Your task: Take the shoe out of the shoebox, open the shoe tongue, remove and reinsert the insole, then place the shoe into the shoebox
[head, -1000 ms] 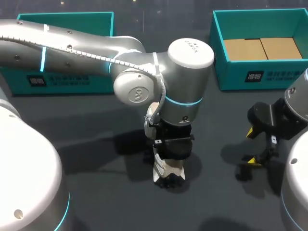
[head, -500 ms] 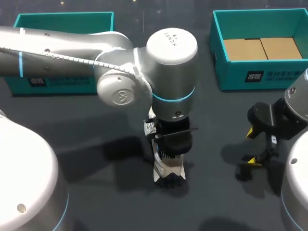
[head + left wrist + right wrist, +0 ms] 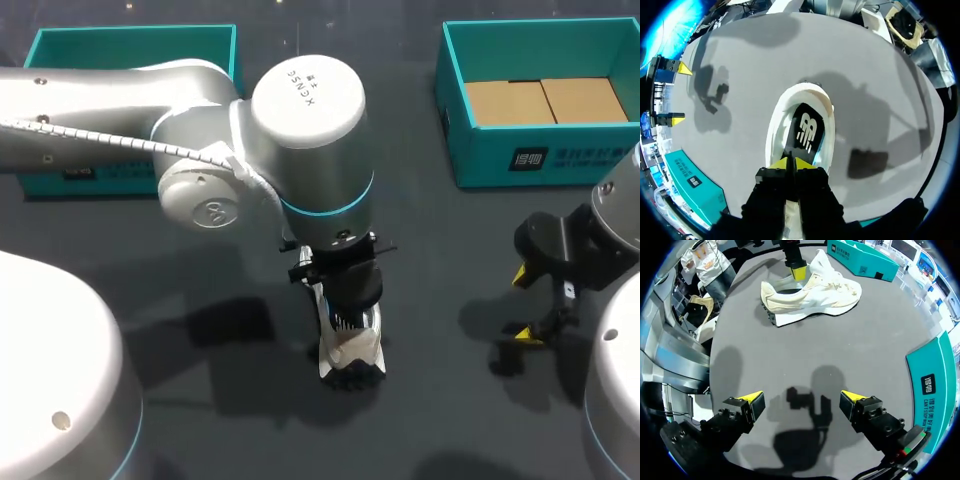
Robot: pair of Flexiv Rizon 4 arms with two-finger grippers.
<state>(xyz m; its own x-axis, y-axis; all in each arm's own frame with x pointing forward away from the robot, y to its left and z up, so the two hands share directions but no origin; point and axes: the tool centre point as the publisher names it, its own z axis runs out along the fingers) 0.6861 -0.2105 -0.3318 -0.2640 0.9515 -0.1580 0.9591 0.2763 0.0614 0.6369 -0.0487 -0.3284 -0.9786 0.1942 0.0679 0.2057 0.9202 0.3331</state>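
Left arm [image 3: 300, 130] swung leftward, claw [image 3: 790, 163] pinching insole [image 3: 807, 132], shoe [image 3: 350, 350] partly hidden

Cream shoe [image 3: 812, 295], black insole [image 3: 807, 132], teal shoebox [image 3: 485, 155], dark grey table [image 3: 440, 300].

Overhead light falls evenly on the dark table [image 3: 450, 270], throwing soft shadows beside the left arm [image 3: 300, 130] (its silver casing shows mild glare).

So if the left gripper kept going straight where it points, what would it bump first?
The black insole inside the white shoe. The left gripper points down into the shoe's opening, its tips right at the insole's middle; whether they already touch it is unclear.
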